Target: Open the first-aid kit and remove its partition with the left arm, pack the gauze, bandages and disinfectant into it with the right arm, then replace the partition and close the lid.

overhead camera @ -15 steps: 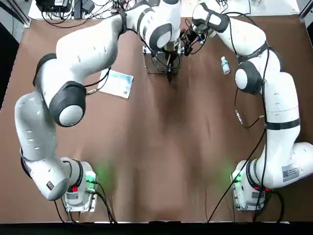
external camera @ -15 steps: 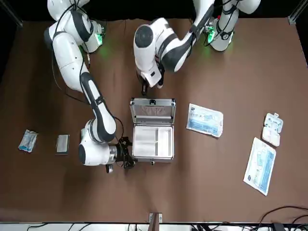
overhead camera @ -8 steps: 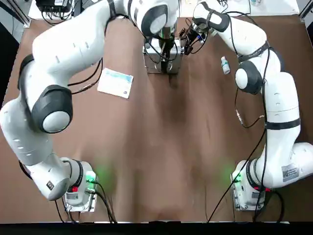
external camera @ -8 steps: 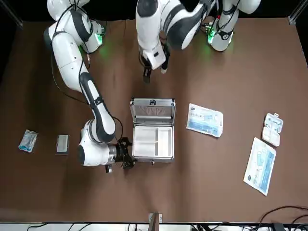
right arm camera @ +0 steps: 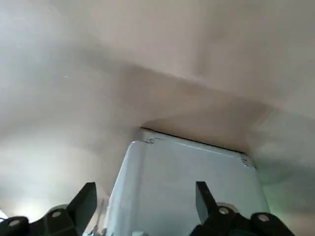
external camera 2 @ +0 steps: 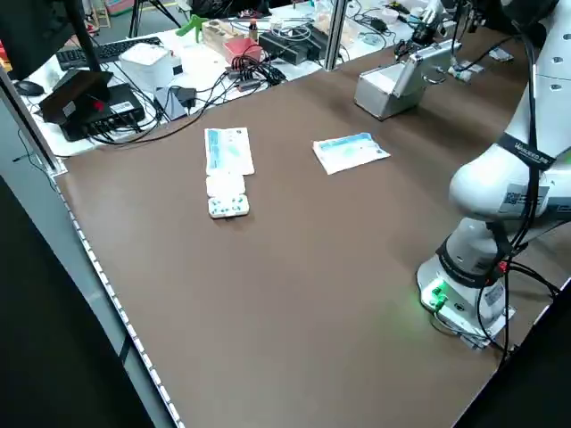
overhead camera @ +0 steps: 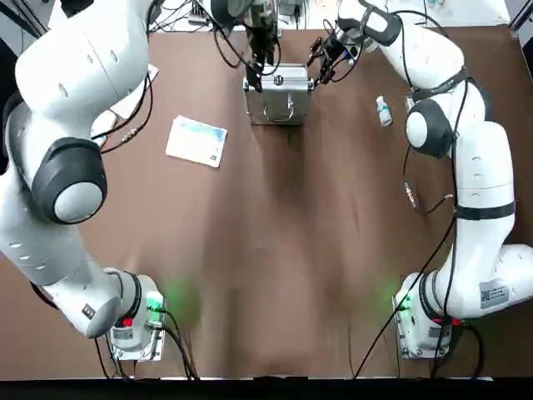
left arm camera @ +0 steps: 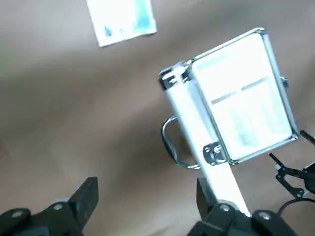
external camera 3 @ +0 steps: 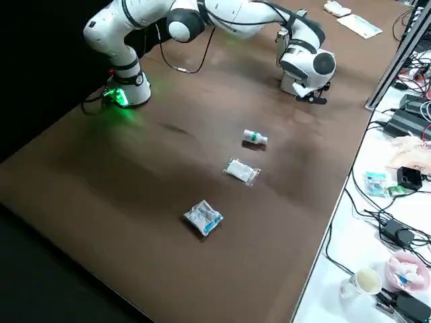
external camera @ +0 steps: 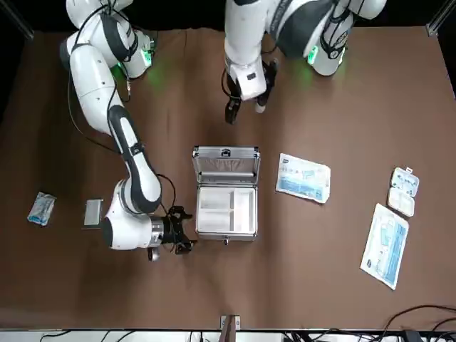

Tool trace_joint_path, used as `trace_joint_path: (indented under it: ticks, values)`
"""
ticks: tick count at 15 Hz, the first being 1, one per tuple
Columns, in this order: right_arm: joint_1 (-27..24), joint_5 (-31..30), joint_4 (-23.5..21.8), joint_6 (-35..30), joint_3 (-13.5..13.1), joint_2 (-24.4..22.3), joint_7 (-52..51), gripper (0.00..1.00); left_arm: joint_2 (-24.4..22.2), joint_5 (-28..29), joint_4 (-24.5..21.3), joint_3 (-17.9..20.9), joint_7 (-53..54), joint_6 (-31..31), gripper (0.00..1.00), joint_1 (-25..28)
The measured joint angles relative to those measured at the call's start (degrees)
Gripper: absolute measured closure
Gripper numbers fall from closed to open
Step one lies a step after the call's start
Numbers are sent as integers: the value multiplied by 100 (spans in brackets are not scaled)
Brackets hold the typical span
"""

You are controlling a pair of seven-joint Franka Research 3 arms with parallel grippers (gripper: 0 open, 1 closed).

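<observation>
Front view: the first-aid kit (external camera: 226, 192) stands open mid-desk, partition (external camera: 226, 209) inside; the left pincer (external camera: 243, 112), fingers apart and empty, hangs beyond the raised lid (external camera: 226, 165). Top view: the right pincer (overhead camera: 323, 58), spread, sits beside the kit.

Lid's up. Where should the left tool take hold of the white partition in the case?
Probably the raised middle rib of the partition, from straight above: it sits flat, sunk inside the case, and the upright lid blocks the robot's side.
</observation>
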Motion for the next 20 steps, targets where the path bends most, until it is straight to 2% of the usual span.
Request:
trace_joint_path:
  ticks: [2,3,7,9,12,14,16,18,19,20]
  values:
    - [-94,-134,12,-271,-53,-70,-145,10,-12,115,25,2,864,0,10,120]
    - [-135,-387,16,-382,-77,-119,-219,10,-11,236,27,4,1276,4,9,156]
    - [-174,-2031,38,-526,-81,-433,-490,10,45,492,26,5,3119,12,5,290]
    - [-209,-2380,38,-666,-99,-571,-853,9,64,501,27,7,4243,108,0,461]
    - [-395,-2592,47,-854,-164,-761,-1893,4,70,501,31,10,5525,609,1,727]
    - [-528,-2981,57,-935,-195,-922,-2613,2,80,501,31,12,5858,904,1,863]
    - [-660,-3203,59,-1286,-208,-1100,-3375,2,178,502,26,13,6046,1192,1,954]
    - [-810,-3276,57,-1672,-235,-1233,-4102,2,419,502,19,11,6155,1725,1,958]
    - [-988,-3289,22,-1863,-247,-1313,-4675,2,722,502,15,2,6220,2351,1,941]
    - [-1079,-3293,-40,-1944,-250,-1343,-4942,2,873,502,13,-1,6242,2674,1,937]
